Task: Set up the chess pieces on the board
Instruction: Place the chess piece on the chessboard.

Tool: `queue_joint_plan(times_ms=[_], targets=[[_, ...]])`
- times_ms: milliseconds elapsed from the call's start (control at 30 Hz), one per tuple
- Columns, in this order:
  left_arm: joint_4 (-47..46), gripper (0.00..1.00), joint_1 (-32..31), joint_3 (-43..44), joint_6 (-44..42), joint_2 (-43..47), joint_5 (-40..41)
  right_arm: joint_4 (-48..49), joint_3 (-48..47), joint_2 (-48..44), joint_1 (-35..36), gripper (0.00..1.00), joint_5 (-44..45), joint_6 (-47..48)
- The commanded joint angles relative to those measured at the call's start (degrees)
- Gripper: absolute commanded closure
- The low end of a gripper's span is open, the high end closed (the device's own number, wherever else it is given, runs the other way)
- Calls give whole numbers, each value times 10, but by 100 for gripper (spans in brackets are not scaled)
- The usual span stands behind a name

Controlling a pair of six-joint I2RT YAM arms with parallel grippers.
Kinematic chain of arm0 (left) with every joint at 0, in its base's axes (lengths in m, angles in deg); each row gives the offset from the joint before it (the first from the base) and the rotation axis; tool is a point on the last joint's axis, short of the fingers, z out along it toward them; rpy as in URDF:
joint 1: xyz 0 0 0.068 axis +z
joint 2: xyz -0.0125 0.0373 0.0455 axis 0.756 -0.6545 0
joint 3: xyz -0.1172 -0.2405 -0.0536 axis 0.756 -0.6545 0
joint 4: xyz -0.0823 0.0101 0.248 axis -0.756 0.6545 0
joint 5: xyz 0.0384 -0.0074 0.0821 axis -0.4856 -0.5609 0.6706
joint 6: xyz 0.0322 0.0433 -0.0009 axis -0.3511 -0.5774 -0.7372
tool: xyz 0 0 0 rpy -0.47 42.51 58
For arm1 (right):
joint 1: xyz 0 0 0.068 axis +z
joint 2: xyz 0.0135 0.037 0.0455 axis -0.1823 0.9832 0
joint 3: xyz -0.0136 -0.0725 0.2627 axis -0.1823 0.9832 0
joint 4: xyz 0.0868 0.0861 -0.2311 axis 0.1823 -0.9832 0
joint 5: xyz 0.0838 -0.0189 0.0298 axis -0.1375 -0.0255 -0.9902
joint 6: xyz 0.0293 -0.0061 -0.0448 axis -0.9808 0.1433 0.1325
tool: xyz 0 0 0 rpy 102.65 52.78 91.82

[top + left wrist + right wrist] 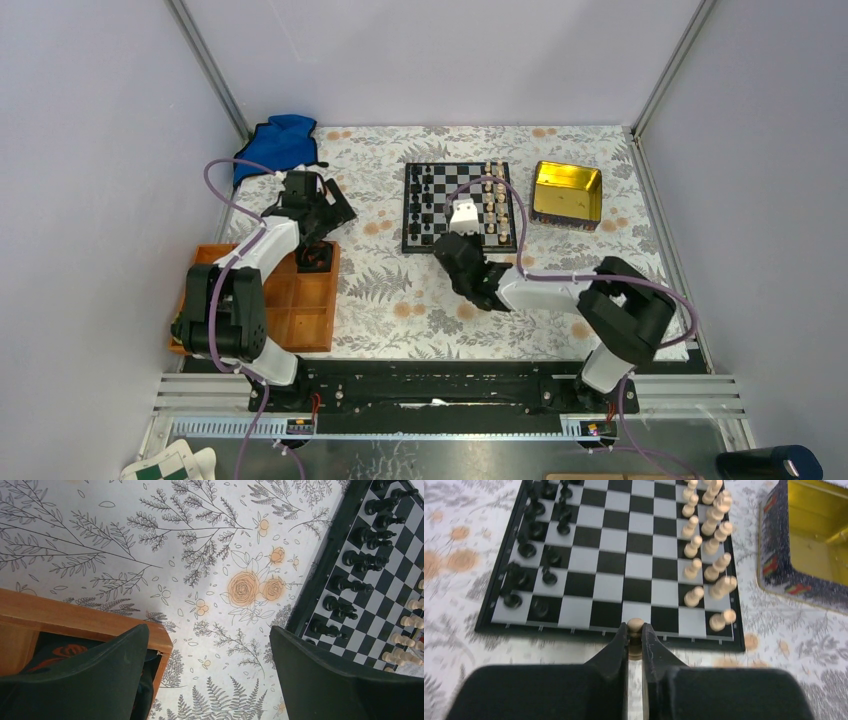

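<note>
Two robot arms are seen from above on a table covered with a floral cloth (pixel 400 290). Only the overhead view gives the whole layout. A black-and-white chessboard (pixel 452 172) lies at the far centre, with an open gold tin (pixel 567 192) just beside it on the right. A divided wooden tray (pixel 300 305) sits at the near left and a blue cloth (pixel 280 140) in the far left corner.

Only the right wrist view shows the grip. The right gripper (pixel 634 635) is closed narrowly on a pale pawn (pixel 635 625), whose round head shows between the fingertips at the board's near border. The black chess pieces (pixel 526 550) are lined along the board's left side and the pale chess pieces (pixel 711 572) along its right. The tin's shiny gold inside is seen past the board's right edge.

Only the left wrist view shows the left gripper (pixel 209 645) closely. Its fingers are spread wide, with floral cloth seen between them, and it is placed between the tray's corner and the board's edge. In the tray compartment under one finger a dark object with an orange mark is partly seen; what it is cannot be told
</note>
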Motion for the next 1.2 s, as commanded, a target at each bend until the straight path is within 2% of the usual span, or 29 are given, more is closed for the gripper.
queue_joint_plan(times_ms=[0,200,367,667,1167], targets=[[-39,1,5,-7,10,-9,-12,206,-21,61,-49,100,-27,106],[-45,1,5,-5,14,-13,-19,243,-88,148,-103,100,-82,127],[-45,1,5,-8,12,-8,-21,249,-112,182,-129,100,-111,120],[-49,1,5,-9,13,-3,-26,194,-160,212,-146,100,-127,124],[-48,1,5,-2,7,-4,-27,128,-174,228,-159,96,-147,86]])
